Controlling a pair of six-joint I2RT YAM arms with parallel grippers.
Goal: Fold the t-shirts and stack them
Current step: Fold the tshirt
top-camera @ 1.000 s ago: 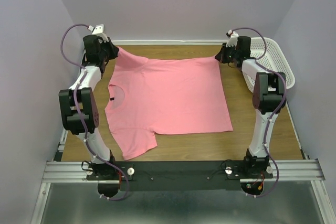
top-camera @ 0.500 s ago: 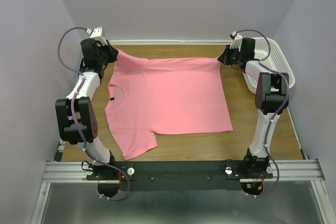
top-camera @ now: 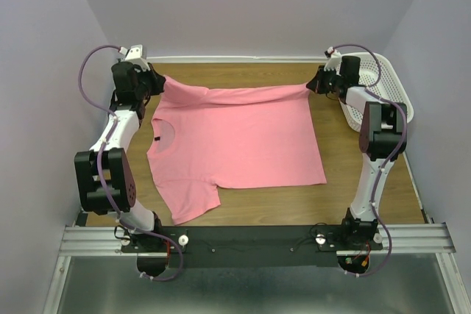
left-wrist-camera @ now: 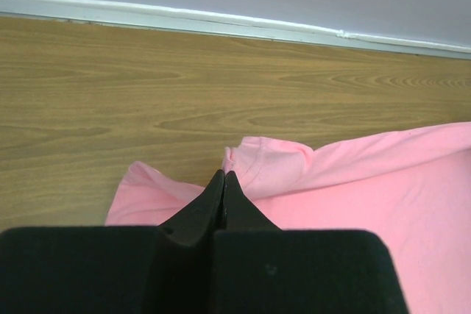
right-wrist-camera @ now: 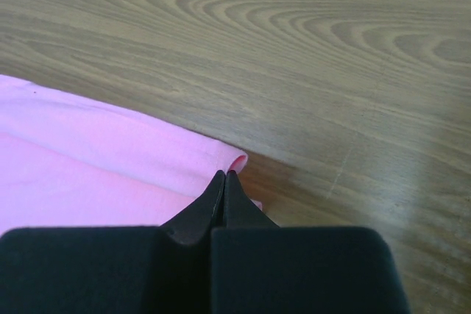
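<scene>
Plain salmon-pink t-shirt (top-camera: 235, 134), no print. Desk (top-camera: 294, 200): mid-brown wood grain, wavy darker lines. Basket (top-camera: 386, 86) at the desk's far right corner: white, perforated in a grid. Left hand (left-wrist-camera: 224, 174) and right hand (right-wrist-camera: 224, 174): both black. Walls (top-camera: 250, 5) pale lilac.

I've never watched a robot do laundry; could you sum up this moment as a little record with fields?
Garment: one salmon-pink t-shirt, spread on the wooden table, neck toward the left
Left claw: shut on the t-shirt's far sleeve
Right claw: shut on its far hem corner
Far edge: creased between the claws
Basket: white basket, far right corner
</scene>
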